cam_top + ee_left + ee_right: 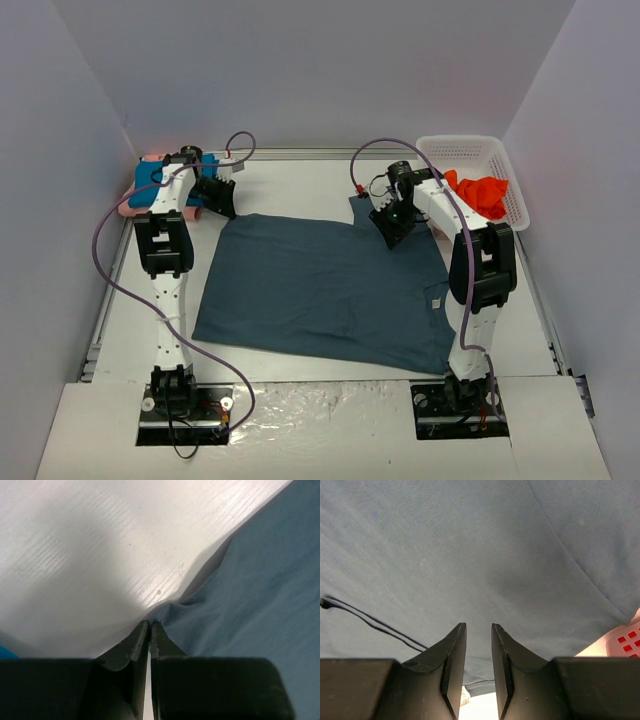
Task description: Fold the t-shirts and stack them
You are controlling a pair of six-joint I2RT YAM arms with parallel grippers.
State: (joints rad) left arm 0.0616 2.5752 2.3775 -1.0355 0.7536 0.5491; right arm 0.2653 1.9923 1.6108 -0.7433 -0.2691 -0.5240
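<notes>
The slate shirt (320, 290) is spread flat mid-table. Its far-left corner is pinched by the left gripper (150, 623), which is closed tight on a mere pucker of hem, and so thin a hold could be lost when lifted. The right gripper (479, 626) is held over the far-right part, jaws narrowly apart, with nothing seen between them. If only one corner is raised, the cloth could be skewed or dragged.

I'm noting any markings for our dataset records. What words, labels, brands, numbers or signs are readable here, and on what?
No text can be read in any view.
Small pale tag on the dark blue-grey t-shirt: too small to read.
Pale label at the shirt's edge in the right wrist view: blurred, unreadable.
</notes>
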